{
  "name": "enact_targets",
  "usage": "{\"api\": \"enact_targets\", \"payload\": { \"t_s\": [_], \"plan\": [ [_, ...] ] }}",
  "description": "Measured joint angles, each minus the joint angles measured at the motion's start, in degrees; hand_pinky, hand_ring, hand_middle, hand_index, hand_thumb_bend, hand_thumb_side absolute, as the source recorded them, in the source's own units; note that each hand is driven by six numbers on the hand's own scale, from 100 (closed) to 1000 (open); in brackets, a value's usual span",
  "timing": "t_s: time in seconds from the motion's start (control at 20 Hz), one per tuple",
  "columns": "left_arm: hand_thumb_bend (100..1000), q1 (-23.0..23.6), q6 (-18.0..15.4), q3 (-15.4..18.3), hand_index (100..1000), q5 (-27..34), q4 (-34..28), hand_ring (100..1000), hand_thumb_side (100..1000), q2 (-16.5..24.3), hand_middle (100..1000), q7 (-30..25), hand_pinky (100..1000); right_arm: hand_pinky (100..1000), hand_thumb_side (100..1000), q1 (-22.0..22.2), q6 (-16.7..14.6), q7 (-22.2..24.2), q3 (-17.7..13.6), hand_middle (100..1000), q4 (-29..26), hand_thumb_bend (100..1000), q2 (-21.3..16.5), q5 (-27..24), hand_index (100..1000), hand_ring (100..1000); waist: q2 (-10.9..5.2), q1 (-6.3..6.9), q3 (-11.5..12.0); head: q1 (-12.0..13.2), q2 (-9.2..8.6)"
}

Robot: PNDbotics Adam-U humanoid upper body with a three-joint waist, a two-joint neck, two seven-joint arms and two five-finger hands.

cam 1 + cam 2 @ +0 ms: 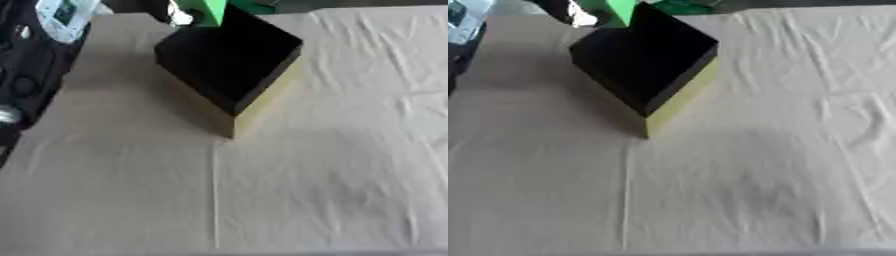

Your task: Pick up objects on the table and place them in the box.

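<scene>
Left eye view: black, yellow-sided box (pixel 229 60).

Black box (pixel 229 55) with yellowish sides (green item (pixel 210 10) behind it) on plain beige cloth (pixel 332 180).

table (pixel 332 190): creased beige cloth, central fold line | far edge: dark strip | light: soft, even
</scene>
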Motion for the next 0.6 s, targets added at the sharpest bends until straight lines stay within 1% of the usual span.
{"api": "enact_targets", "payload": {
  "t_s": [0.15,0.35,0.5,0.55,0.6],
  "plan": [
    [159,-1.58,-0.76,0.36,713,-3.12,3.58,624,221,-2.27,527,0.76,572,725,1000,-0.35,0.19,0.2,0.01,617,0.0,100,0.07,-0.27,890,693,0.18,0.33,-0.42,0.43,-0.43],
    [187,-2.21,-1.88,0.6,720,-5.81,7.03,632,224,-4.17,539,1.58,579,724,1000,-0.75,0.55,0.52,0.05,617,0.0,100,0.57,-0.51,890,693,0.32,0.6,-0.81,0.72,-0.56],
    [234,-2.29,-2.46,0.61,731,-7.5,8.91,651,247,-5.25,556,2.1,596,723,1000,-1.0,0.73,0.69,0.06,616,0.0,100,0.74,-0.76,890,692,0.47,0.61,-1.14,0.95,-0.97],
    [286,-2.29,-2.61,0.61,748,-8.06,9.46,682,277,-5.61,586,2.4,618,723,1000,-1.0,0.79,0.74,0.07,615,0.0,100,0.89,-0.85,890,691,0.57,0.62,-1.23,1.0,-1.01],
    [291,-2.29,-2.77,0.61,750,-8.58,9.93,687,281,-5.98,591,2.76,620,722,1000,-1.01,0.89,0.82,0.12,615,0.0,100,1.04,-0.91,890,691,0.6,0.66,-1.31,1.09,-1.03]
  ]
}}
